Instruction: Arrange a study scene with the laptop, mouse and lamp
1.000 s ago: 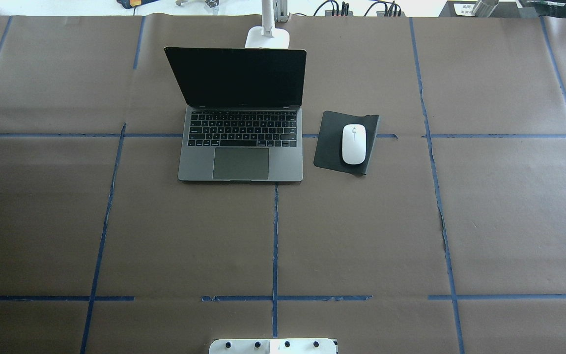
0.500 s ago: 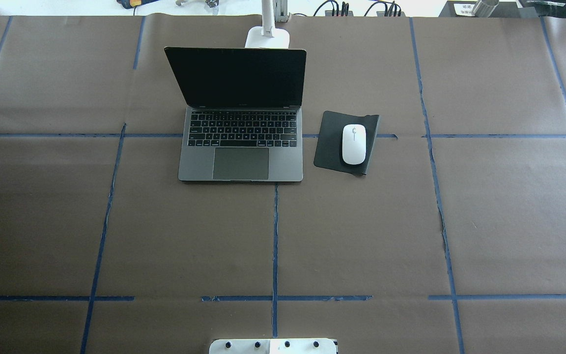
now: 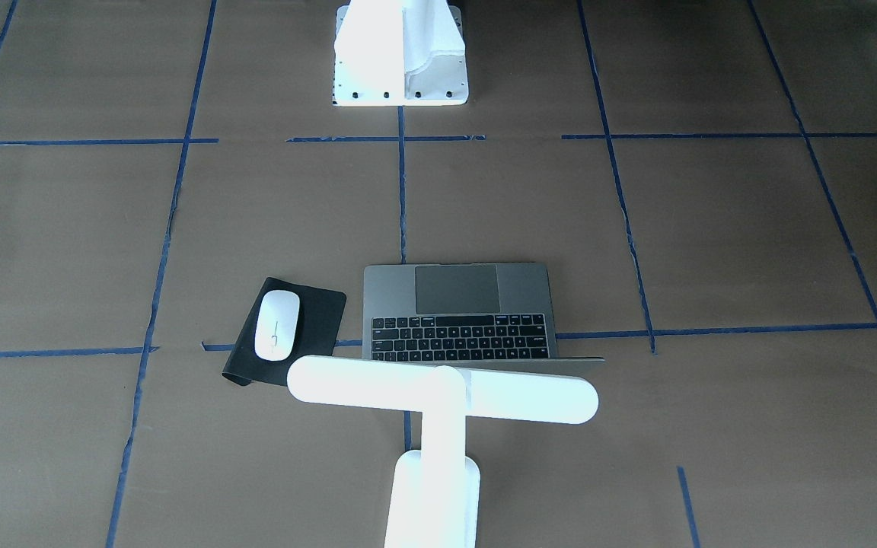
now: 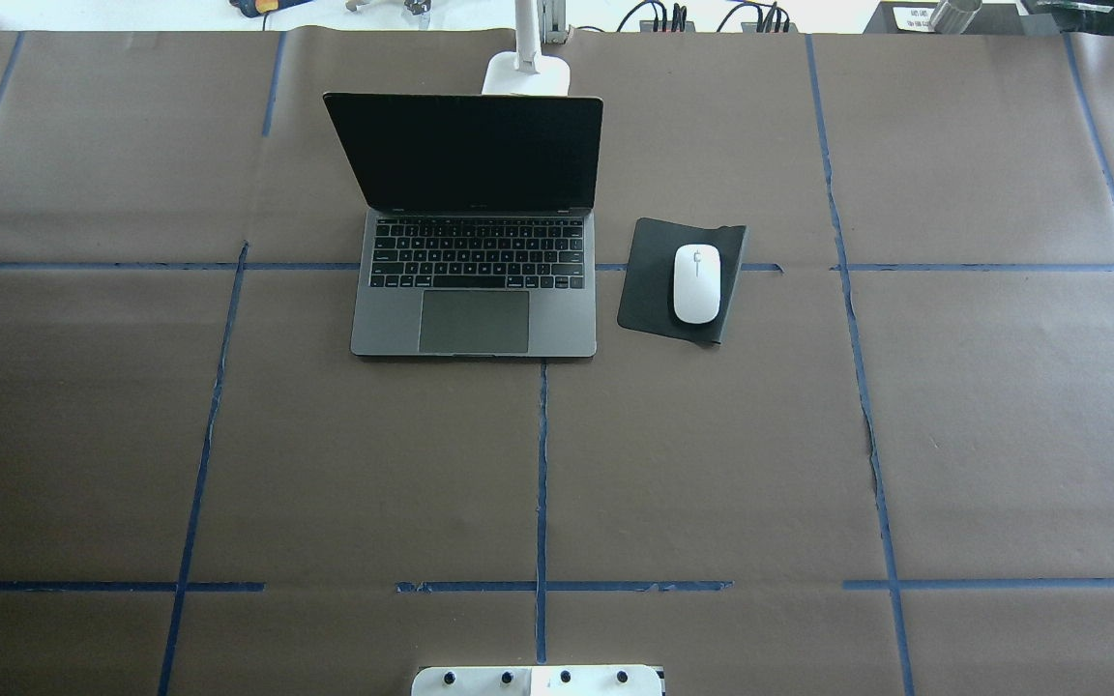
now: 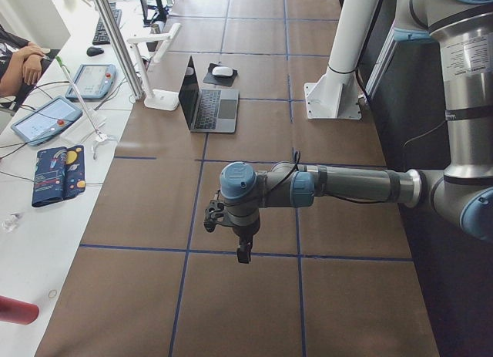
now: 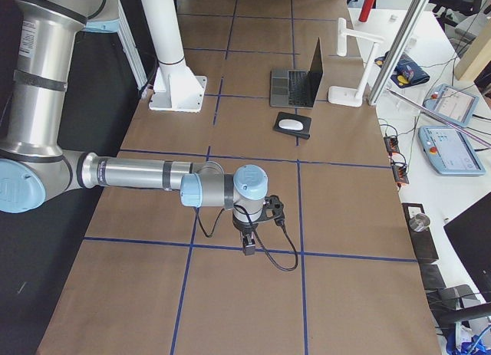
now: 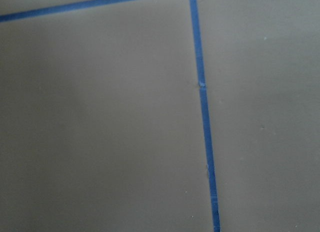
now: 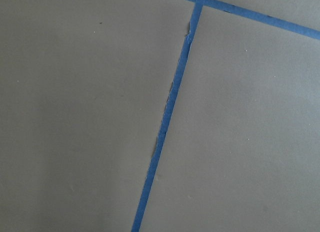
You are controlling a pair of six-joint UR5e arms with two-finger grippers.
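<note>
The laptop [image 4: 475,324] stands open at the table's far middle, its keyboard towards the robot. The mouse [image 4: 696,282] lies on a black mouse pad [image 4: 649,285] to the right of the laptop. The lamp [image 3: 442,392] stands behind the laptop's screen, its bar head over the lid's top edge; its base shows in the overhead view [image 4: 526,72]. My left gripper [image 5: 243,253] hangs low over the table's left end, far from all of them. My right gripper [image 6: 249,244] hangs low over the right end. I cannot tell whether either is open or shut. Both wrist views show only brown paper and blue tape.
The white pedestal [image 3: 400,57] with bolt holes stands at the robot's edge of the table. Blue tape lines [image 4: 541,464] cross the brown paper. Tablets [image 5: 38,118] and a person's arm [image 5: 23,60] are on the side bench beyond the lamp.
</note>
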